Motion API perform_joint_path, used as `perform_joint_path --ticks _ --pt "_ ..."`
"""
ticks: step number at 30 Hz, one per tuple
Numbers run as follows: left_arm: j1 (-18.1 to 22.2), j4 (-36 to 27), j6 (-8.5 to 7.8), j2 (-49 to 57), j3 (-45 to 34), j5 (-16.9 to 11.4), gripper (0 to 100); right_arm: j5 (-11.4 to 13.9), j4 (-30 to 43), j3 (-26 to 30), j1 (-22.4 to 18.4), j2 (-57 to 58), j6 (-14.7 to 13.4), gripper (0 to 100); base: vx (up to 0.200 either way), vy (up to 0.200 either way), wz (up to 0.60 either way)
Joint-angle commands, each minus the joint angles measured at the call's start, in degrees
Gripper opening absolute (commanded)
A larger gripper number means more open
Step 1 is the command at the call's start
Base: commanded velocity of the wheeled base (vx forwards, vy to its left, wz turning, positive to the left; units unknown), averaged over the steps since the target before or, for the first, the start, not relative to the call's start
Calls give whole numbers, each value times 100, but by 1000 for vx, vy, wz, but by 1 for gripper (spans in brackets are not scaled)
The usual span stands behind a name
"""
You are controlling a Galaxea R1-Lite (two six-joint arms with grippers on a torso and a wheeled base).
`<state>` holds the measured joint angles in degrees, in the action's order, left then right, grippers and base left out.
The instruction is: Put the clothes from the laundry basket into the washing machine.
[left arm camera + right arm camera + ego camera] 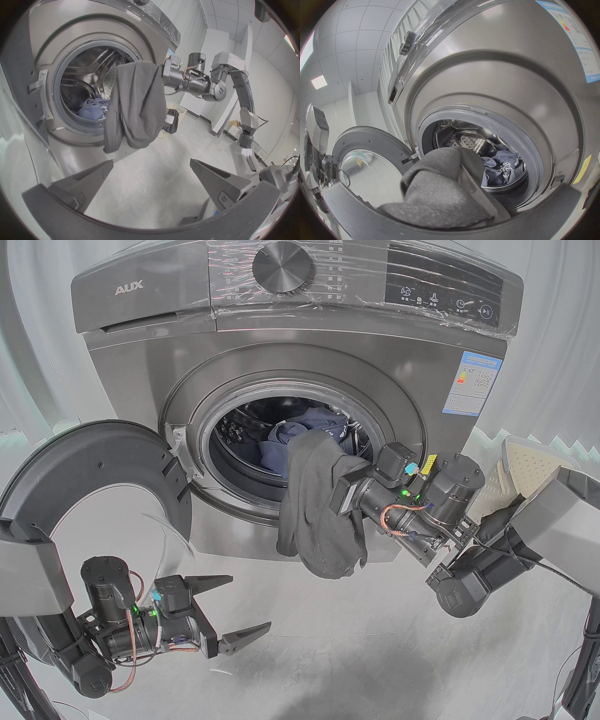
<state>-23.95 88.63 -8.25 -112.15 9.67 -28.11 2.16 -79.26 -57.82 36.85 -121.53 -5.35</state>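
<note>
Two fingers of the left gripper [247, 605] stand spread wide with nothing between them, low beside the open door [94, 471]. Farther in, the right gripper [342, 489] is clamped on a dark grey garment [312, 509] at the mouth of the washing machine [350, 359], most of it hanging outside below the rim. Let go here, I judge it would slide to the floor rather than join the blue clothes [300, 427] in the drum.
</note>
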Motion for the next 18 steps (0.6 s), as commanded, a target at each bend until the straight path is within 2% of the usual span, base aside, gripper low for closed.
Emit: perform_joint_path --ticks 1,4,9,13,18 --pt "-232 -3 307 299 879 227 100 4 -1 78 138 -73 -1 0 0 0 0" --pt "-566 -3 641 88 1274 614 100 4 16 78 208 -73 -1 0 0 0 0" --pt "-848 6 878 -448 1907 860 100 -5 43 34 349 -90 -1 0 0 0 0" --pt "-865 6 887 -782 2215 974 100 -40 43 8 490 -152 -1 0 0 0 0" --pt "-813 6 878 -1037 2382 983 100 -145 69 -63 586 -152 -1 0 0 0 0"
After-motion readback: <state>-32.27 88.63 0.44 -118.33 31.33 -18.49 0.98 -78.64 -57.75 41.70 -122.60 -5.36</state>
